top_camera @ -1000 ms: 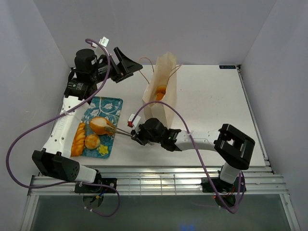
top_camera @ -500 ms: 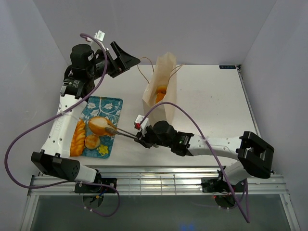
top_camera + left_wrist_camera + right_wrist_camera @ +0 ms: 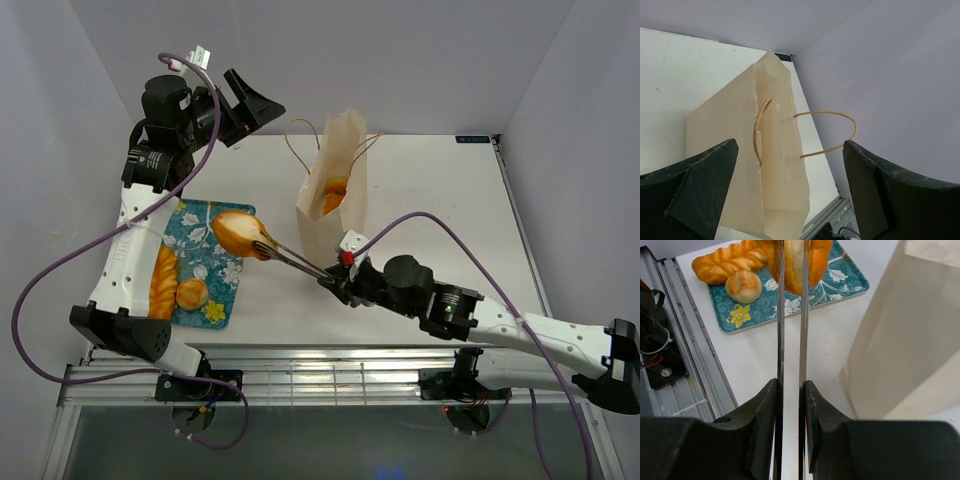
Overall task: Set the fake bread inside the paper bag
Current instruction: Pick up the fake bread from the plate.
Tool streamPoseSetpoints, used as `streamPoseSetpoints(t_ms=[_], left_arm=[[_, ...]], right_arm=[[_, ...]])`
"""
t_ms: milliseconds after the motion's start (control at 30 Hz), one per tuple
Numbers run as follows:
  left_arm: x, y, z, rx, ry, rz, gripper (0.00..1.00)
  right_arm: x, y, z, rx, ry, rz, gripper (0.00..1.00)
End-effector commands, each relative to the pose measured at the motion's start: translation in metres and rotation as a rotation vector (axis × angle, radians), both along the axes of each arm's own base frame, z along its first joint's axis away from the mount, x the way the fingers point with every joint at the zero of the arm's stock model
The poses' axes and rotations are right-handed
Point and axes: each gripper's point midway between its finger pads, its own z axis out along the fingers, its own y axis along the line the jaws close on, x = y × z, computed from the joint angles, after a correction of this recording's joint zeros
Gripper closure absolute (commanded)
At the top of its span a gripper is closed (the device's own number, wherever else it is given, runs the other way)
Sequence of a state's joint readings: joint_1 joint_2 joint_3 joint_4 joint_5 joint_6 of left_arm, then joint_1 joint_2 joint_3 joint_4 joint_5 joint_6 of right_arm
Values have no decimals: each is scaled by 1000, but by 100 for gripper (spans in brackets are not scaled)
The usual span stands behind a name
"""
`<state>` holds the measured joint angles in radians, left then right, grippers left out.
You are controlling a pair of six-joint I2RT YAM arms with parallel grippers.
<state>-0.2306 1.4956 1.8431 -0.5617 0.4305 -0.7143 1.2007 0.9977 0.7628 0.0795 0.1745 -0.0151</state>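
While one roll [image 3: 238, 232] is gripped, two pastries [image 3: 162, 285] [image 3: 192, 294] on tray [image 3: 205, 265]

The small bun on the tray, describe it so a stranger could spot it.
Find the teal floral tray on the table's left. A long braided loaf lies along its left edge; the small bun sits just right of it, round and smooth, not twisted.

Paper bag [image 3: 347, 145] stands on tabletop [image 3: 450, 220], pastry [image 3: 333, 192] inside. Tray [image 3: 195, 225] left of bag, w/ braided loaf [image 3: 161, 285] & small bun [image 3: 192, 294] on it. Oval roll [image 3: 238, 233] over tray's bag-side edge.
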Motion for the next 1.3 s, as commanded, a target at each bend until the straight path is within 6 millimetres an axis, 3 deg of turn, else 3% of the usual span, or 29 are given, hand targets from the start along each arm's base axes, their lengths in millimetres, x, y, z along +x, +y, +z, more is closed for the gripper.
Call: streamPoseSetpoints(t_ms=[0, 300, 467, 600, 733, 933, 1067, 1133, 1267], left_arm=[[1, -4, 7, -3, -19, -41, 5], [15, -2, -14, 20, 20, -13, 5], [21, -8, -27, 12, 52, -44, 6], [16, -19, -38, -26, 70, -109, 11], [11, -27, -50, -64, 93, -165, 12], [16, -35, -66, -97, 130, -201, 13], [18, -39, -64, -121, 123, -227, 18], [18, -40, -63, -133, 124, -236, 24], [18, -42, -61, -142, 120, -246, 49]], right_arm=[[3, -26, 47, 80, -35, -74, 92], [-10, -88, 98, 156, -22, -155, 92], [-15, -108, 128, 225, -35, -169, 92], [-13, -125, 166, 288, -63, -214, 92], [-13, -130, 189, 331, -85, -219, 92], [7, -145, 210, 380, -115, -363, 92], [22, -142, 213, 332, -170, -436, 92], [32, -134, 207, 303, -184, -472, 92], [44, -122, 195, 256, -194, -508, 92]])
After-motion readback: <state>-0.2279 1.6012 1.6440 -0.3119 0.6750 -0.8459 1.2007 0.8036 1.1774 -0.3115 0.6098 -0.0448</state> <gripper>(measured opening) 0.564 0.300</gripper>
